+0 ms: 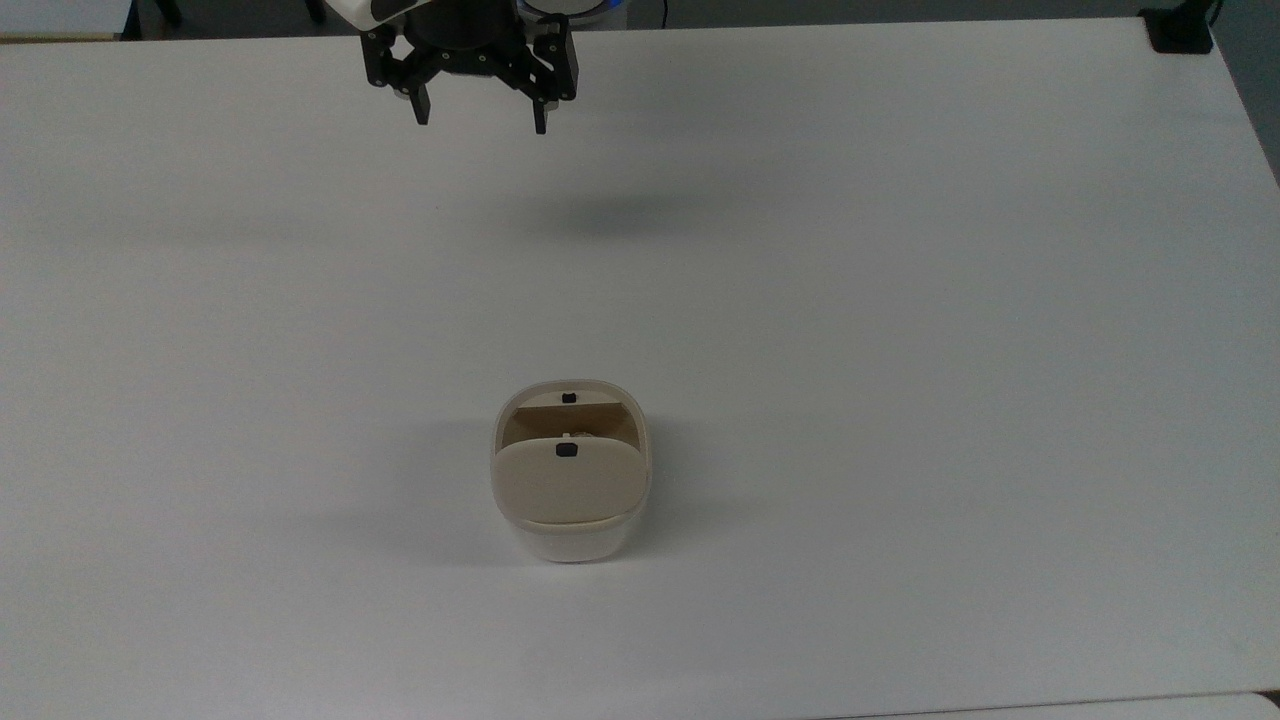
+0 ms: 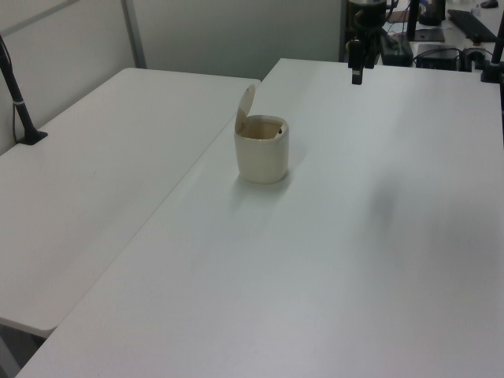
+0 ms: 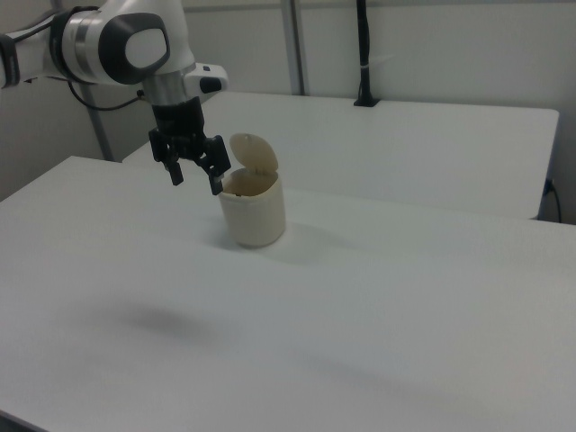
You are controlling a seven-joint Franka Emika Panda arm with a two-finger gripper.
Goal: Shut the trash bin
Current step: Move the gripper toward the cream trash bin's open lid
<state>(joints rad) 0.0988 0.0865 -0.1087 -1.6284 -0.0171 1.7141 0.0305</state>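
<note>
My black two-finger claw (image 1: 480, 118) hangs with its fingers spread apart and nothing between them, high over the white table (image 1: 900, 300) near the top view's upper edge. My white arm (image 3: 117, 45) reaches in from the right view's left. The small cream-white plastic trash bin (image 1: 570, 520) stands upright on the table, well apart from my claw. Its beige hinged lid (image 1: 566, 482) is raised, leaving the mouth open, with a small black square mark (image 1: 566, 451) near the lid's edge.
</note>
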